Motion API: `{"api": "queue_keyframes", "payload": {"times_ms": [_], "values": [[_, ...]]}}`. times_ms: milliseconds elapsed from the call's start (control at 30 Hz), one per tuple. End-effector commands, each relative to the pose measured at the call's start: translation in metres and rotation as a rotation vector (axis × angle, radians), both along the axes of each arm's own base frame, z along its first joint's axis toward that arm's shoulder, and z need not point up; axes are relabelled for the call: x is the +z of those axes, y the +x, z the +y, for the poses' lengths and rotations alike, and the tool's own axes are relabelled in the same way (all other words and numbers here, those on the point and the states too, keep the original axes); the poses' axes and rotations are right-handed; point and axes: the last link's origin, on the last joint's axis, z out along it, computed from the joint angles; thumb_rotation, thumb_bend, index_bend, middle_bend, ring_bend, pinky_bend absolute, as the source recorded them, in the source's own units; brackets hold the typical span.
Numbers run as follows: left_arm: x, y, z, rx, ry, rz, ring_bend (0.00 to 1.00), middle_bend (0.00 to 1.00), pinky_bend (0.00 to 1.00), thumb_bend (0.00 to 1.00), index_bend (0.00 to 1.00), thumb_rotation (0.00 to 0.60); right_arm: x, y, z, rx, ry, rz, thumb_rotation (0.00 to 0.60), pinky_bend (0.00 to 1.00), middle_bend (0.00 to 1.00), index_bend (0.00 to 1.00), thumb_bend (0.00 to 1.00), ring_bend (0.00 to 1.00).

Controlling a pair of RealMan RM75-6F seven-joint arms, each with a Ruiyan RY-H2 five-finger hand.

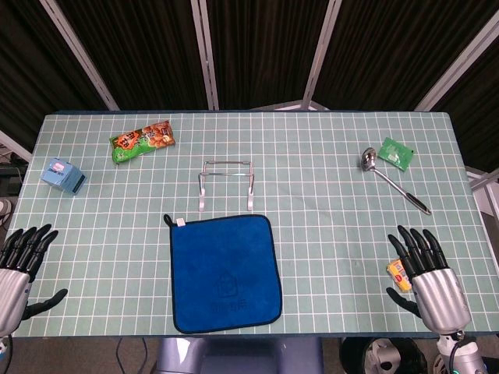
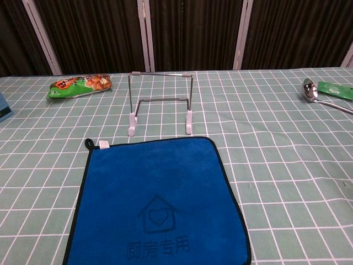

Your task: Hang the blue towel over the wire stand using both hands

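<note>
The blue towel (image 1: pixel 224 271) (image 2: pixel 157 207) lies flat on the checked table, with a black edge and a small loop at its far left corner. Just behind it stands the wire stand (image 1: pixel 227 182) (image 2: pixel 160 102), upright and bare. My left hand (image 1: pixel 19 269) hovers over the table's near left corner, fingers spread, holding nothing. At the near right corner my right hand (image 1: pixel 427 273) is likewise spread and empty, well away from the towel. Neither hand shows in the chest view.
A green snack bag (image 1: pixel 142 141) (image 2: pixel 80 85) lies at the back left, a light blue box (image 1: pixel 63 175) further left. A metal spoon (image 1: pixel 392 178) and a green sachet (image 1: pixel 397 153) lie at the back right. A small yellow packet (image 1: pixel 399 274) sits beside my right hand.
</note>
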Motion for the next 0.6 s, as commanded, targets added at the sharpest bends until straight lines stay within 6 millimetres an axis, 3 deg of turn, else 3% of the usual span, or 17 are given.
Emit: {"api": "queue_keyframes", "payload": {"times_ms": [33,300,433,600], "values": [[0.0,0.0,0.0,0.0,0.0,0.002,0.0,0.0,0.0,0.0,0.0,0.6,-0.001,0.0,0.0,0.002,0.005,0.003,0.6,0.0,0.0,0.0,0.0,0.0],[-0.003,-0.002,0.001,0.011,-0.003,0.011,0.0,0.0,0.0,0.0,0.0,0.6,-0.009,0.008,-0.018,0.043,0.063,0.0,0.6,0.0,0.0,0.0,0.0,0.0],[-0.005,-0.005,0.008,0.034,0.0,0.021,0.0,0.0,0.0,0.0,0.0,0.6,-0.027,0.021,-0.047,0.123,0.163,0.046,0.6,0.0,0.0,0.0,0.0,0.0],[-0.01,-0.008,0.016,0.058,0.002,0.035,0.0,0.0,0.0,0.0,0.0,0.6,-0.056,0.054,-0.087,0.29,0.351,0.08,0.6,0.0,0.0,0.0,0.0,0.0]]}}
